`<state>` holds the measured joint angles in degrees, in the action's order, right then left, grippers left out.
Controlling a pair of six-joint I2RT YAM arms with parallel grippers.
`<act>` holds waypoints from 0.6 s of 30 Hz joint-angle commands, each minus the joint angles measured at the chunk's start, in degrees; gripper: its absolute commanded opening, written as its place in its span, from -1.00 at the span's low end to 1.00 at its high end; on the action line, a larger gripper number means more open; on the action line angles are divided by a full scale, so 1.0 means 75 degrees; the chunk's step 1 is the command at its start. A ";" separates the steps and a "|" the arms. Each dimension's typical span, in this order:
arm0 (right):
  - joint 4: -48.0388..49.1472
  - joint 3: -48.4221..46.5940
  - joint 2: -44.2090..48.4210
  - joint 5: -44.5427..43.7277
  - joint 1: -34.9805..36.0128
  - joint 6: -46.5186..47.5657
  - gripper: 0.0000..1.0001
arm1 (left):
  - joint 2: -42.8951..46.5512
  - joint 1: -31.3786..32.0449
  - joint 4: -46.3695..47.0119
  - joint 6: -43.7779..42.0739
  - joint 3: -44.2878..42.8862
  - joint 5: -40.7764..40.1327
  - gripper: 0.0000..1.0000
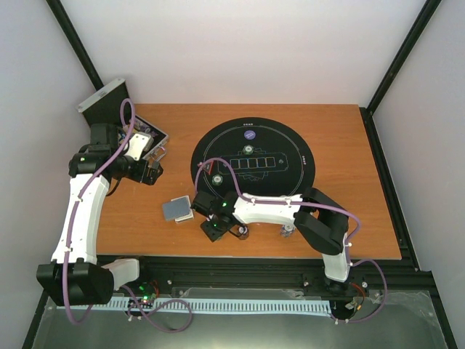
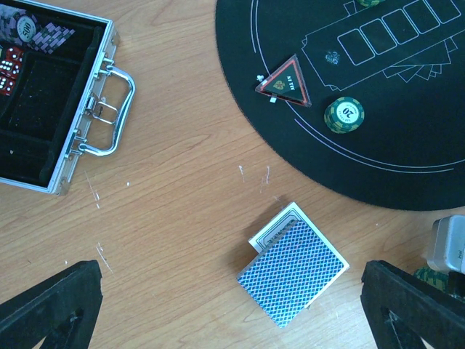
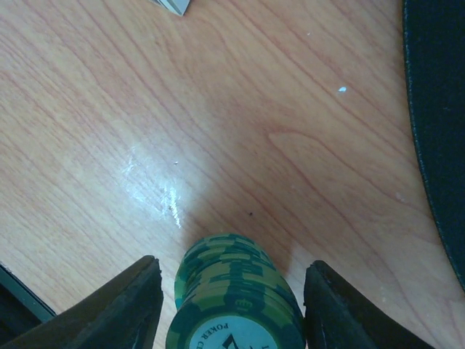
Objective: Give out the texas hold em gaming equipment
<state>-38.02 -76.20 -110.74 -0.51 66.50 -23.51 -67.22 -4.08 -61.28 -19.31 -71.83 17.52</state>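
From its own wrist view, the right claw straddled a stack of green poker chips standing on the wooden bench at bottom centre. Its fingers were spread, with a sliver of wood showing at the stack's left, so it was not clamped. The round black mat curved down the right edge, leaving the stack just outside it.

The left claw gaped wide, gripping nothing. The blue-backed deck of cards lay just ahead, set diagonally, a corner towards the claw.

Upper left, the open silver metal case held purple-white chips and red dice. On the mat lay a red triangle marker and two green chip stacks.
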 commanded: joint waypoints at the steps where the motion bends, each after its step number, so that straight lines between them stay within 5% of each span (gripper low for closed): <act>1: 0.0105 0.0018 0.0025 0.0006 0.0116 -0.0077 0.03 | 0.0160 -0.0045 0.0002 0.0021 -0.0149 0.0043 0.99; 8: 0.0087 0.0024 0.0025 0.0003 0.0166 -0.0091 -0.19 | 0.0183 -0.0042 -0.0010 0.0002 -0.0149 0.0026 1.00; 12: -0.0010 0.0015 -0.0031 -0.0074 0.0168 -0.0053 0.03 | 0.0200 -0.0042 -0.0023 -0.0003 -0.0160 0.0037 1.00; 18: -0.0075 0.0024 0.0004 -0.0218 0.0169 -0.0049 0.04 | 0.0209 -0.0042 -0.0010 -0.0015 -0.0161 0.0043 1.00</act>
<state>-37.93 -76.18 -110.74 -0.86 66.98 -23.59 -66.89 -4.08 -61.30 -19.31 -71.83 17.52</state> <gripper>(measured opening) 0.526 0.999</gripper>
